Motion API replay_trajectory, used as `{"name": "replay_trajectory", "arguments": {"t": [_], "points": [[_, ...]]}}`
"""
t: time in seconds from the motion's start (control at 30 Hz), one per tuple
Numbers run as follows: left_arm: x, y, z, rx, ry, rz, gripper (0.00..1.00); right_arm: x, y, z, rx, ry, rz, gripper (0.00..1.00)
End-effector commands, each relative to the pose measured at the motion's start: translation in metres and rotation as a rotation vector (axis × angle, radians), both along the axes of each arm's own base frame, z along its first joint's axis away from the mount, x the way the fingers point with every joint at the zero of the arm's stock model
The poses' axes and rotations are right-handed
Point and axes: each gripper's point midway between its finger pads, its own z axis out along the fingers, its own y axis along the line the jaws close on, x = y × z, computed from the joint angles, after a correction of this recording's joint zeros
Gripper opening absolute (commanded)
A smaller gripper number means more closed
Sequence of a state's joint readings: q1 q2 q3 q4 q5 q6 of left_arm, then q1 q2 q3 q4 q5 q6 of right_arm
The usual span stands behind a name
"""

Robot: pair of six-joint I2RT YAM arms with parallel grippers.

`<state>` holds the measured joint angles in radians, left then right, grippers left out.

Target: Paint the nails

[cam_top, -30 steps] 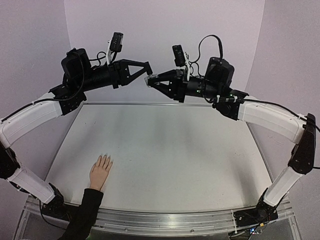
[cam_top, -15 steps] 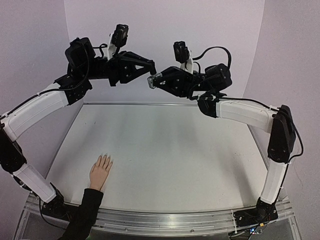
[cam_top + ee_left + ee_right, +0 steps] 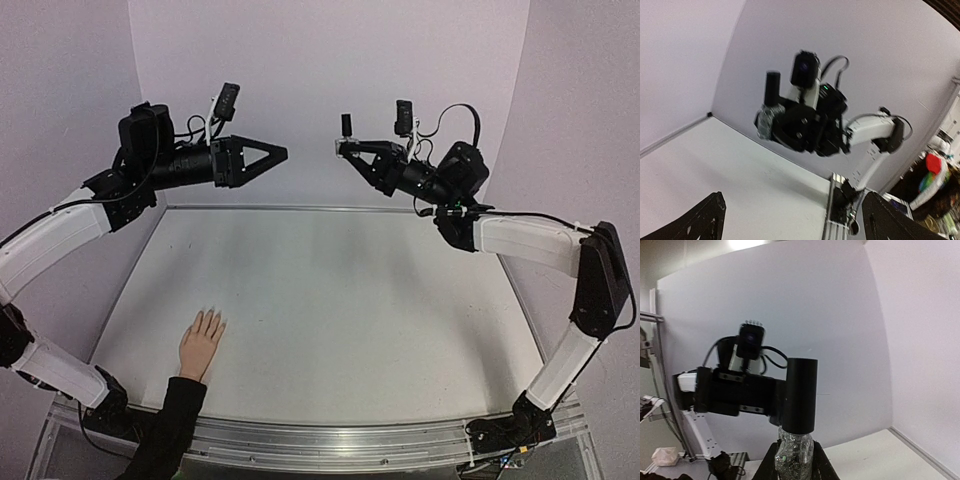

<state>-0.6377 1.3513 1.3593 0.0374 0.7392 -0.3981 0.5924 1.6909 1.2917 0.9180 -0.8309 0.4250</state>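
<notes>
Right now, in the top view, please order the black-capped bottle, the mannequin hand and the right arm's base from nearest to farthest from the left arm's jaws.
1. The black-capped bottle, just to the right, at similar height.
2. The mannequin hand, far below, near left.
3. The right arm's base, bottom right corner.

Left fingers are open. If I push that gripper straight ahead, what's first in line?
Probably the black-capped bottle held in the right gripper, facing it across an open gap; depth and exact alignment are unclear.
</notes>
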Motion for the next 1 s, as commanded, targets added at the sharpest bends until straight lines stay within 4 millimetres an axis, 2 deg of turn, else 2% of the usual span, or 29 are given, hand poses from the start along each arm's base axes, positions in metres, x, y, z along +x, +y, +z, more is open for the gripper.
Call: {"name": "replay_trajectory", "arguments": {"t": [0.0, 0.07, 0.13, 0.2, 0.3, 0.53, 0.77, 0.9, 0.97], "points": [[0.049, 0.020, 0.027, -0.068, 0.098, 0.328, 0.96, 0.033, -0.016, -0.018, -0.116, -0.014, -0.318, 0.00], [0.059, 0.016, 0.033, -0.089, 0.126, 0.379, 0.96, 0.041, -0.022, -0.024, -0.161, -0.018, -0.427, 0.00], [0.064, 0.000, 0.031, -0.076, 0.135, 0.410, 0.96, 0.047, -0.026, -0.028, -0.195, -0.015, -0.516, 0.00], [0.066, -0.017, 0.034, -0.065, 0.122, 0.435, 0.93, 0.049, -0.026, -0.031, -0.227, -0.023, -0.587, 0.00], [0.073, -0.033, 0.039, -0.081, 0.125, 0.455, 0.89, 0.045, -0.022, -0.033, -0.270, -0.068, -0.648, 0.00], [0.086, -0.061, 0.033, -0.062, 0.143, 0.440, 0.76, 0.039, -0.014, -0.028, -0.278, -0.095, -0.655, 0.00], [0.102, -0.071, 0.017, -0.029, 0.248, 0.477, 0.62, 0.031, -0.007, -0.024, -0.294, -0.136, -0.673, 0.00], [0.101, -0.082, 0.014, -0.013, 0.278, 0.430, 0.66, 0.029, -0.002, -0.021, -0.308, -0.157, -0.669, 0.00], [0.101, -0.085, 0.013, -0.009, 0.283, 0.421, 0.64, 0.028, -0.001, -0.020, -0.308, -0.161, -0.671, 0.00]]}}
